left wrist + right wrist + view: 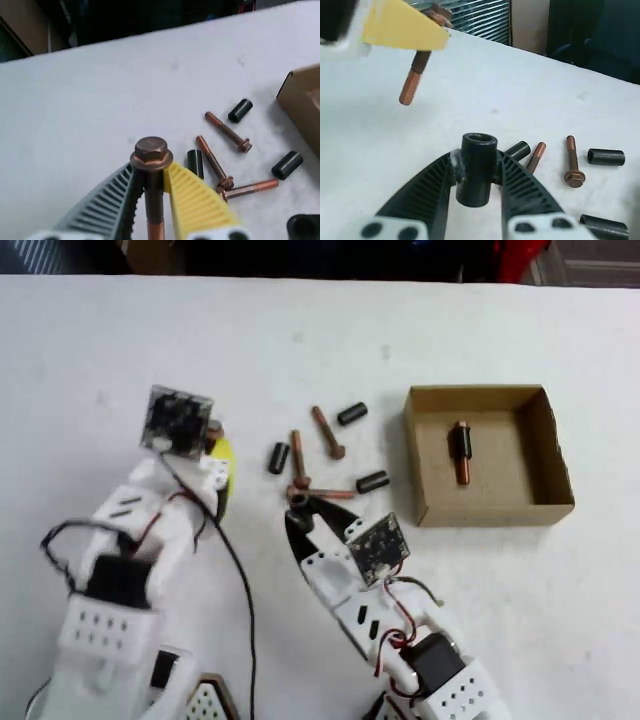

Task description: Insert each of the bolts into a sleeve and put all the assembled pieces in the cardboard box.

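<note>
Copper bolt (152,153) clamped in left pincer (151,174), sleeve (479,170) clamped in right pincer (477,158) at four o'clock; insertion likely next, needing tip-bore alignment.

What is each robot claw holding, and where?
The left gripper pinches a copper bolt just under its head. The right gripper pinches a black sleeve by its sides.

Bolts (327,432) and sleeves (352,414) left of cardboard box (490,510), assembled piece (461,451) inside
</note>
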